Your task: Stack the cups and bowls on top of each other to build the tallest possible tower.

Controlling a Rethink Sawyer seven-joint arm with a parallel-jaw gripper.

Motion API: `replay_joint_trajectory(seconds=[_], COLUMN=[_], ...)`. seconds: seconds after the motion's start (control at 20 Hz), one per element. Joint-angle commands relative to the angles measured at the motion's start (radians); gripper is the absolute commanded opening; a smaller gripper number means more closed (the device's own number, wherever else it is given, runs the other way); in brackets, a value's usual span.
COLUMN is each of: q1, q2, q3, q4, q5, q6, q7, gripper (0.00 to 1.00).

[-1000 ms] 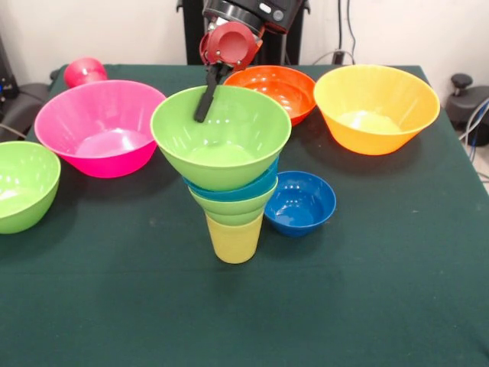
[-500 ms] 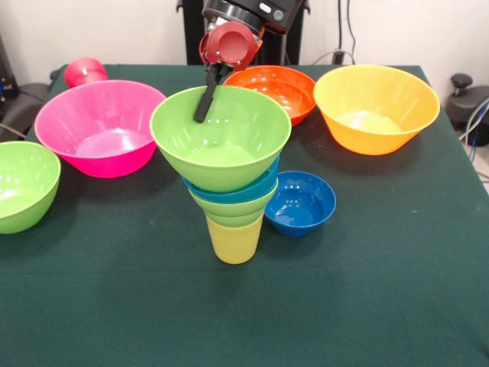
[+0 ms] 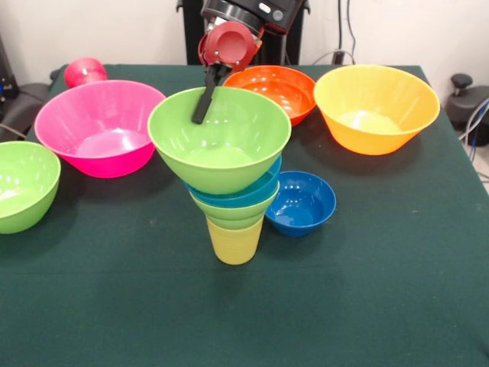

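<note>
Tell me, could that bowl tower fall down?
It might. The tower stands on one narrow yellow cup, while the big green bowl on top is much wider, so it looks top-heavy. The robot's hand reaches over that bowl's far rim; a sideways tug could tip everything. The dark blue bowl sits close beside the base and could get knocked.

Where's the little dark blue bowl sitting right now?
In the front view the dark blue bowl sits on the table just right of the tower, in front of the orange-red bowl.
</note>
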Motion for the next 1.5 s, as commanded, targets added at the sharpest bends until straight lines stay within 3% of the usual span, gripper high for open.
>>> replay_joint_trajectory(seconds=[0.05,1.5], q1=[0.018,0.030], q2=[0.026,0.030], q3=[0.081,0.079], q4=[-0.073,-0.090], q5=[0.049,0.092], q6=[0.035,0.072], q7=[0.043,0.032], gripper=[0.00,0.00])
